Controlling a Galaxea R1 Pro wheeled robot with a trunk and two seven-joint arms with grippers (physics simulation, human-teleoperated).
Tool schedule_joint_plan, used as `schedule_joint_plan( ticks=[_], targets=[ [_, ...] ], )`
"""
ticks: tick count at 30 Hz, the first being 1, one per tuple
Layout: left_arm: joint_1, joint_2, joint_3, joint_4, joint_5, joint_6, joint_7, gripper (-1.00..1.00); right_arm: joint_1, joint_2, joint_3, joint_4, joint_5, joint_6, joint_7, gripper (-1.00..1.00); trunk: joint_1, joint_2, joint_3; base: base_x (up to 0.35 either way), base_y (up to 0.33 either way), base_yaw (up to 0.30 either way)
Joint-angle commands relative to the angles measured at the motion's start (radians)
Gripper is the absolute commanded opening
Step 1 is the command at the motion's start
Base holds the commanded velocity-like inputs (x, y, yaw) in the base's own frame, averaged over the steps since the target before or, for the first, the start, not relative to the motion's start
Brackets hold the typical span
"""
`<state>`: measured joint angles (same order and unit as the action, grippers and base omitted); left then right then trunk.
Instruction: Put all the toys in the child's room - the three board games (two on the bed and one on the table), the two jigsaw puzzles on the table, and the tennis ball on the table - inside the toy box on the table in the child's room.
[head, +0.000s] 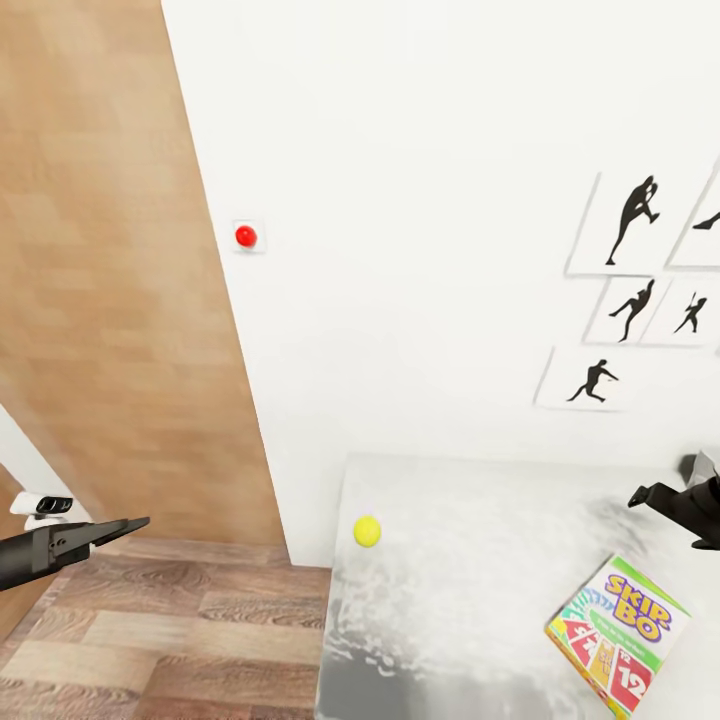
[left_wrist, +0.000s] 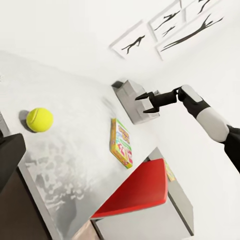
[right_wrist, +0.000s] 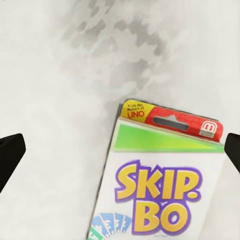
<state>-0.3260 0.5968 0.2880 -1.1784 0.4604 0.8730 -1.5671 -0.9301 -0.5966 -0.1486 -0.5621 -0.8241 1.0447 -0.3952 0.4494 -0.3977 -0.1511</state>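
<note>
Skip-Bo, the yellow-green-red board game (right_wrist: 165, 185), lies flat on the pale desk (right_wrist: 55, 100) directly under the right gripper (right_wrist: 120, 150), whose two dark fingertips (right_wrist: 10, 155) stand spread wide, one to each side of the box and touching nothing. From the head camera the same box (head: 618, 637) sits near the desk's front right, with the right gripper (head: 660, 497) hovering behind it, nearer the wall. The tennis ball (head: 367, 531) rests well apart at the desk's left end, close to its edge. The left gripper (head: 125, 526) hangs out over the wood floor (head: 180, 630), clear of the desk; its fingers look spread wide open, though the angle is poor and I would not swear to it.

The step in hand looks like picking up the Skip-Bo box with the right arm. To do it well, the gripper should come straight down centred on the box, with its fingers across the narrow width instead of the length, since a flat box offers only thin edges to pinch. Closing low, near the desk surface, would catch the sides squarely. The grey bin (left_wrist: 134, 100) stands just behind the right arm in the left wrist view, so the carry should be short; lift clear before swinging over its rim.
</note>
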Motion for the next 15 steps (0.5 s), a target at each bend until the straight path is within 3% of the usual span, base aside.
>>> schedule_joint_plan(
  ticks=[1, 15],
  targets=[
    [-0.001, 0.0, 0.0, 0.0, 0.0, 0.011, -0.004, 1.0, -0.001, 0.0, -0.002, -0.001, -0.01, 0.002, -0.011, 1.0, 0.001, -0.002, -0.004, 0.0, 0.0, 0.0],
    [-0.001, 0.001, 0.0, 0.0, 0.0, 0.011, -0.004, 1.0, -0.013, -0.006, -0.002, -0.002, -0.009, 0.002, -0.014, 1.0, 0.001, -0.002, -0.027, 0.0, 0.0, 0.0]
  ],
)
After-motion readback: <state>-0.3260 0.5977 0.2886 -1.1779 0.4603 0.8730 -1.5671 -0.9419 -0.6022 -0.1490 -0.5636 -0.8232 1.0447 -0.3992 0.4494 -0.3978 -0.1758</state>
